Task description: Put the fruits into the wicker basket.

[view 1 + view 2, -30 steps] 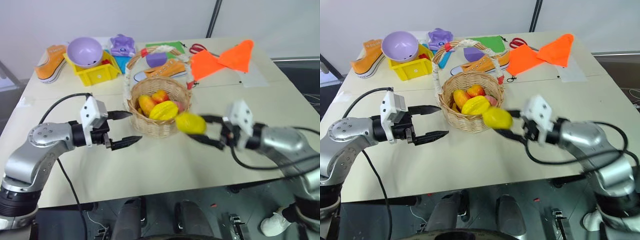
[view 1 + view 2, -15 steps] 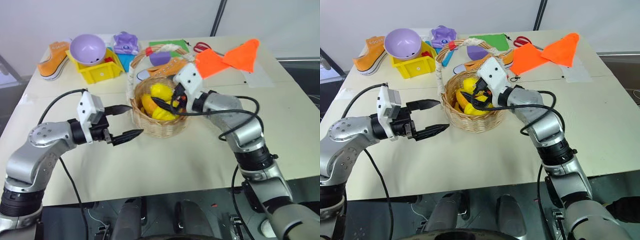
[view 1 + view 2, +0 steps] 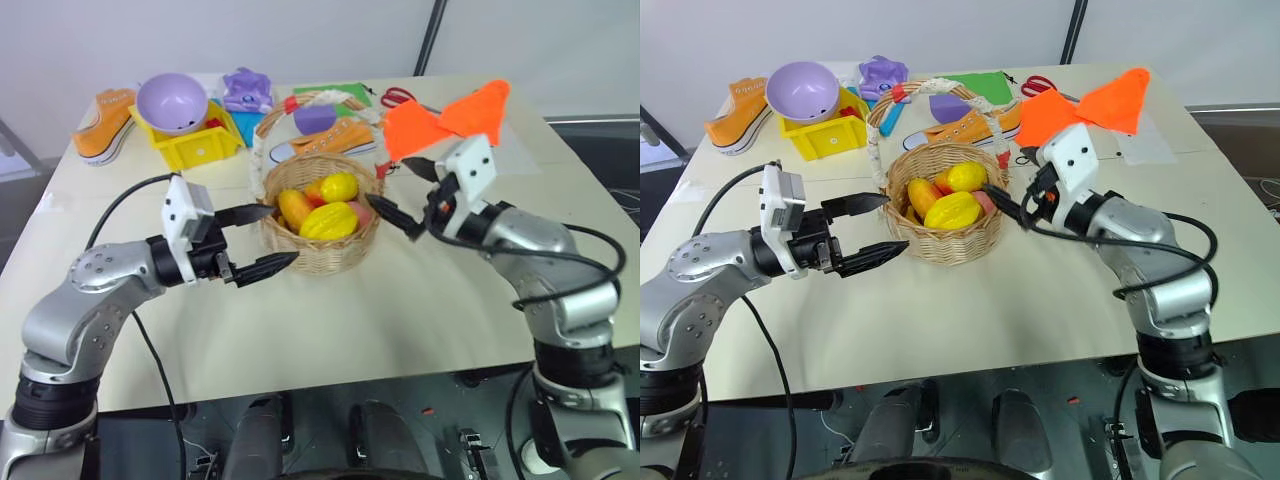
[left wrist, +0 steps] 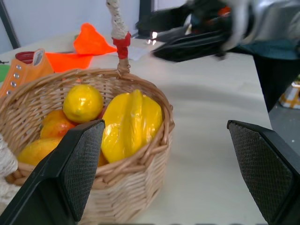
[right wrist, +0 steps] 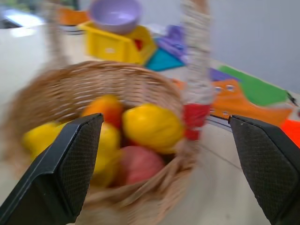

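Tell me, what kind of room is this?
Probably a robot practice room, not a kitchen: one plain table holds toy fruits in a wicker basket, orange sneakers, a purple bowl and scissors.

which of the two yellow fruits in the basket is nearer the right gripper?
The smaller smooth lemon: it sits at the back of the wicker basket, on the side toward the right gripper. The larger ridged yellow fruit lies farther toward the front.

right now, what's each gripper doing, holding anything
Left gripper: open, holding nothing, beside the wicker basket.
Right gripper: open, holding nothing, on the basket's other side.
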`<state>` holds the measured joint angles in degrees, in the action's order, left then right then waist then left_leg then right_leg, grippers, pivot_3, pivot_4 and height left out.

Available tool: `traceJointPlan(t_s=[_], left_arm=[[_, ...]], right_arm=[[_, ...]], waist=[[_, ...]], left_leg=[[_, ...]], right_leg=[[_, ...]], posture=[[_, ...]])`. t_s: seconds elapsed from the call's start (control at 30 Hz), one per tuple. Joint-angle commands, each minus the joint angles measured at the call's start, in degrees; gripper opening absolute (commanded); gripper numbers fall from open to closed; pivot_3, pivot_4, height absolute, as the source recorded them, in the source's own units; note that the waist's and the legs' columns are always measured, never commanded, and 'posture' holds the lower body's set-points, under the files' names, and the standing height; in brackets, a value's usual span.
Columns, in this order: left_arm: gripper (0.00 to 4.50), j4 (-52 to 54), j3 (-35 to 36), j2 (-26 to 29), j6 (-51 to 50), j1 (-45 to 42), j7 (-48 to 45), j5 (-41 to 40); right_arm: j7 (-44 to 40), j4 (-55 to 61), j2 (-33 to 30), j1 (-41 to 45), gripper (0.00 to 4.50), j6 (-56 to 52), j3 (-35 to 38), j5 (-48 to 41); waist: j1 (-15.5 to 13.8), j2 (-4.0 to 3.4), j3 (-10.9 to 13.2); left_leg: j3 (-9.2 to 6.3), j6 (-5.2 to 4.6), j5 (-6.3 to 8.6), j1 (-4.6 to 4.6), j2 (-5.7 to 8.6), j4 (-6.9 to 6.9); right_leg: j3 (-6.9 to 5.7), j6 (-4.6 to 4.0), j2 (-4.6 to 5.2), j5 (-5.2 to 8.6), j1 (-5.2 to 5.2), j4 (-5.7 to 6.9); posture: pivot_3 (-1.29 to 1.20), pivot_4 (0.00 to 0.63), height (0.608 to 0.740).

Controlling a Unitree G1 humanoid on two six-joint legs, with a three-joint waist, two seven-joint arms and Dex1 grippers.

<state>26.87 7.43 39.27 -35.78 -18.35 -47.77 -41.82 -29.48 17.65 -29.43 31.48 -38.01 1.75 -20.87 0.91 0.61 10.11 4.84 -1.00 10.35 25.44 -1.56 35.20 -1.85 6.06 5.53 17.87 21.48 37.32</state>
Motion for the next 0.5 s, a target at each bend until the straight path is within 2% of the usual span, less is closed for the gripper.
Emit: traceJointPlan(t_s=[0.03,0.07,0.17,0.2,0.33,0.37,0.5], left_arm=[[4.50,0.17,0.04,-0.91,1.80,-1.51,0.87,0.67],[4.50,0.11,0.08,-1.60,2.25,-1.97,1.64,0.96],[4.50,1.04,0.32,-3.18,2.83,-2.33,3.37,1.23],[4.50,1.58,0.24,-3.43,2.73,-2.13,3.71,1.25],[4.50,2.51,-0.77,-4.16,2.99,-1.17,4.27,2.01],[4.50,2.56,-0.89,-4.19,3.12,-1.02,4.23,2.17],[4.50,1.34,-1.49,-4.48,3.67,-1.71,3.47,2.41]], right_arm=[[2.27,-8.66,3.09,5.33,4.45,6.08,-0.65,3.47],[2.62,-11.70,3.79,6.60,4.45,7.62,-1.06,4.58],[2.87,-15.45,5.20,8.15,3.64,9.53,0.01,4.62],[2.87,-15.14,5.40,8.11,3.22,9.39,0.61,4.08],[3.10,-11.02,4.15,6.31,1.07,7.95,3.19,2.86],[3.01,-9.50,3.45,5.47,0.68,7.34,4.21,2.36],[4.27,-4.31,-0.98,1.30,0.68,4.85,11.99,0.61]], waist=[[-0.01,0.00,0.00],[-0.02,0.00,0.00],[-0.28,0.01,0.00],[-0.30,0.01,0.00],[-0.22,0.00,0.01],[-0.32,0.00,0.01],[-0.54,0.00,0.01]], left_leg=[[0.01,0.00,0.00,0.00,0.00,-0.01],[0.03,0.00,0.00,-0.01,0.00,-0.01],[0.05,-0.01,-0.01,0.01,0.01,0.00],[0.05,-0.01,-0.01,0.02,0.02,0.00],[0.06,-0.01,-0.01,0.03,0.01,-0.01],[0.05,-0.01,-0.01,0.03,0.01,-0.01],[0.06,-0.02,0.00,0.05,0.04,0.00]], right_leg=[[0.00,0.01,0.00,0.00,-0.01,-0.02],[-0.01,0.01,-0.01,-0.01,-0.01,-0.02],[-0.05,0.02,-0.03,-0.01,-0.01,-0.01],[-0.06,0.03,-0.04,-0.01,-0.02,-0.02],[-0.06,0.04,-0.03,-0.02,0.00,-0.01],[-0.06,0.04,-0.03,-0.02,0.00,-0.01],[-0.06,0.04,0.01,-0.01,-0.02,-0.04]], posture=[[0.00,0.150,0.740],[0.00,0.150,0.740],[0.00,0.150,0.740],[0.00,0.150,0.740],[0.00,0.150,0.740],[0.00,0.150,0.740],[0.00,0.150,0.740]])
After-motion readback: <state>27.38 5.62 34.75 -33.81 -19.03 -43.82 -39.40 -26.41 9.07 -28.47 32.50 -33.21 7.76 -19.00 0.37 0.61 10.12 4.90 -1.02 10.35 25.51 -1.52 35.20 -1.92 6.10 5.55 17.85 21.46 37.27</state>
